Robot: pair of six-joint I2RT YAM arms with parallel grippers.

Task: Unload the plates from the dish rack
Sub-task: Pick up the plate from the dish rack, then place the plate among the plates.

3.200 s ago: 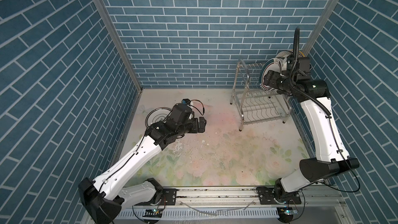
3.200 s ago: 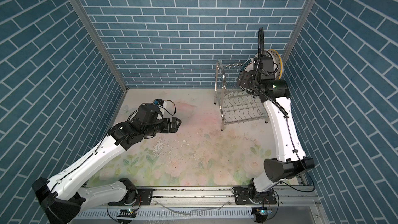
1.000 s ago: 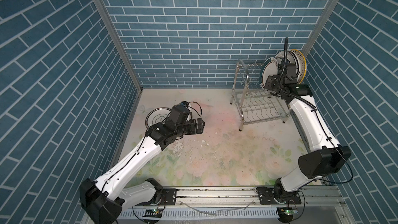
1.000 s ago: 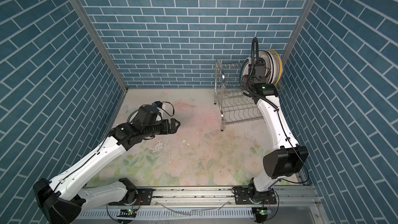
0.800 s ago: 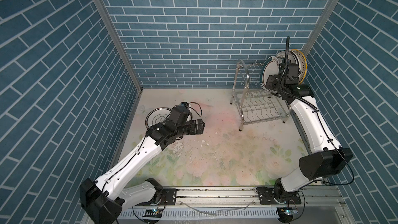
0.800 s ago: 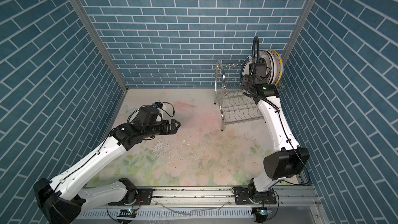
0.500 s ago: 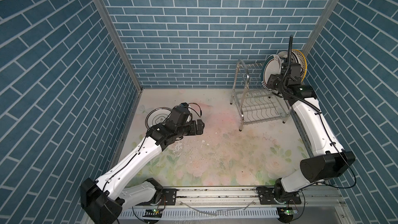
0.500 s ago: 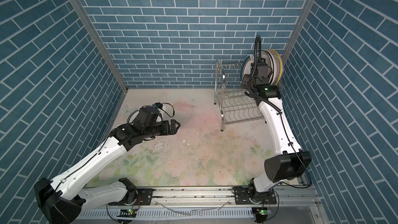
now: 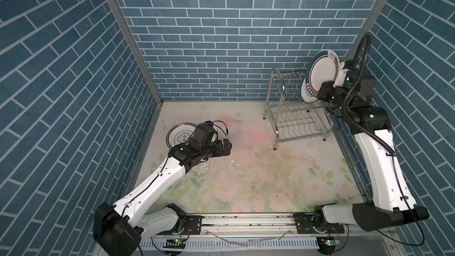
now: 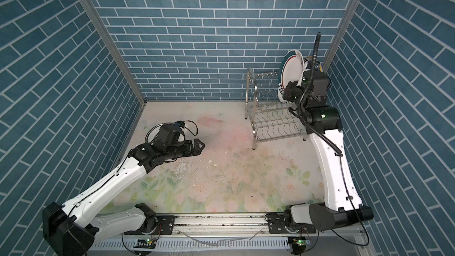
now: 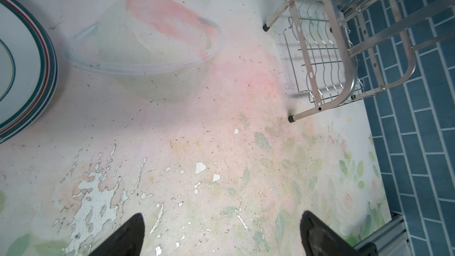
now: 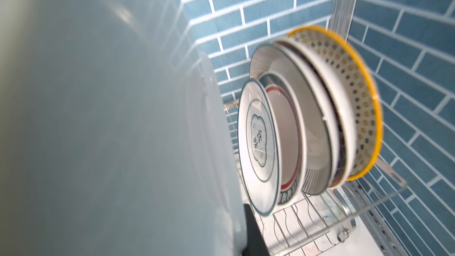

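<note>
Aloft, round glossy plate [image 9: 320,75]; shiny wavy-wire rack [image 9: 299,125].

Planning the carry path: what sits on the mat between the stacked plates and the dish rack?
Nothing, only bare mat; the bowl shape in the left wrist view is a faded print.

Left arm [image 9: 157,181] reaches fwd and low from its base, with the wrist approx. level. Left gripper [image 9: 225,147] hovers with jaws wide apart and nothing between them; the black fingertips [image 11: 133,230] show in the wrist view. Right arm [image 9: 379,168] stands nearly upright, with the wrist bent at the top. Right gripper [image 9: 321,93] has its jaws closed on the lower edge of a plate [image 9: 320,72], held upright.
</note>
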